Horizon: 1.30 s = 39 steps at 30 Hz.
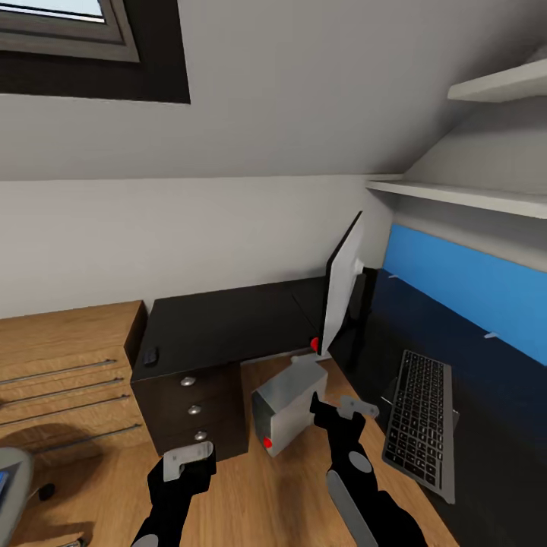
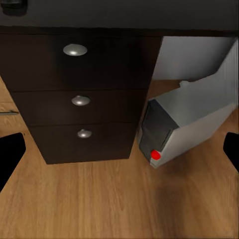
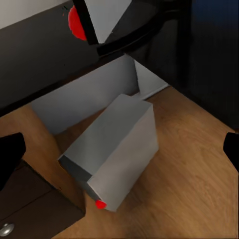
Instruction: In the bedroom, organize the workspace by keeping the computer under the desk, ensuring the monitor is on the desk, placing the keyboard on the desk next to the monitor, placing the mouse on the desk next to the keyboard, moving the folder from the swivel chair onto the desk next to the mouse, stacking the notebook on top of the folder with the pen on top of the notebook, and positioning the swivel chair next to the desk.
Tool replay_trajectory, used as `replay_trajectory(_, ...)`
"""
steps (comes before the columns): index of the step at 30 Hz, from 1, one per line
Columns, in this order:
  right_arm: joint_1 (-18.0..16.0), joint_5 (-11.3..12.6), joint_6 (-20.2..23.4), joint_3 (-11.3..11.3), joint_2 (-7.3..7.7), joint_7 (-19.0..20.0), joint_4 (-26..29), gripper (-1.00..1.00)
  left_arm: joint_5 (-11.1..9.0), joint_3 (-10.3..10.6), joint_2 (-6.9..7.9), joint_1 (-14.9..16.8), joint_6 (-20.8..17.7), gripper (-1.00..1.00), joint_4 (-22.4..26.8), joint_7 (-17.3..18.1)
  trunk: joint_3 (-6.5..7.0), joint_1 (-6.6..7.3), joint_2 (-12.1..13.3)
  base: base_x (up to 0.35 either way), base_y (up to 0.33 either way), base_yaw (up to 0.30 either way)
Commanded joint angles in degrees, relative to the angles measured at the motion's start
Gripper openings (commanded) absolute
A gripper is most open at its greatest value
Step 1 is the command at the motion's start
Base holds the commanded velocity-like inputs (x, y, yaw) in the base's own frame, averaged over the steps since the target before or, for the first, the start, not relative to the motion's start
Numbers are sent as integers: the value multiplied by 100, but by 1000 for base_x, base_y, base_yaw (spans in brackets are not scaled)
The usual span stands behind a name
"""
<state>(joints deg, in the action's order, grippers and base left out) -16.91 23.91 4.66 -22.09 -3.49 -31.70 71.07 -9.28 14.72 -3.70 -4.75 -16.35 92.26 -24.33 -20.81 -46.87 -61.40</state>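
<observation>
Standing behind the robot: both arms low, centre-bottom of the head frame, aimed at the computer point(image 1: 289, 406).

Computer: grey tower on the wood floor, lying skewed in the knee gap beside the drawers point(image 1: 194, 406), dark front panel and a red dot turned toward the robot. It sits partly under the desk point(image 1: 220, 327), partly out on open floor. My reading: it needs pushing further in, which would explain why both pincers face it.

Left pincer point(image 1: 188, 458): fingers apart, nothing between them; in the left wrist frame the dark tips sit at either edge with floor between. Right pincer point(image 1: 342, 410): fingers apart too, empty, near the tower's right side, contact not clear.

Monitor point(image 1: 342, 285): on the desk at centre right, seen edge-on and tilted, back toward us; red dot at its lower edge. Keyboard point(image 1: 422, 425): lower right, on the dark right wing, one end seeming to overhang the edge. Mouse point(image 1: 150, 355): far left edge of the desk, well apart from the keyboard. Chair point(image 1: 11, 486): only a grey sliver at lower left.

Containers: three drawers, round silver knobs, all closed; contents hidden. Wooden cabinet point(image 1: 61, 380) at left, bar handles, closed. Wall shelves point(image 1: 463, 197) upper right look bare.
</observation>
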Motion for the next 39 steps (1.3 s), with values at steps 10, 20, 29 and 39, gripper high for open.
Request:
replay_trajectory(10, -5, 18, 29, 227, 158, -32, 35, 100, -44, 2, 1, 0, -18, 100, 11, -36, 23, -1, -5, 0, 0, -275)
replay_trajectory(20, -5, 15, 24, 587, 422, -10, 151, 100, -47, -27, 1, 0, -18, 100, 11, -36, 26, -1, -5, 0, 0, -97)
replay_trajectory(29, -155, 28, 35, 1059, 800, 33, -570, 100, -46, -15, -1, -1, -18, 100, 11, -36, 26, -1, -5, 0, 0, -2)
replay_trajectory(39, -971, 59, -6, 1553, 1228, 618, -2033, 100, -47, 0, -12, -4, -18, 100, -2, -36, 26, -1, -5, 0, 0, 0)
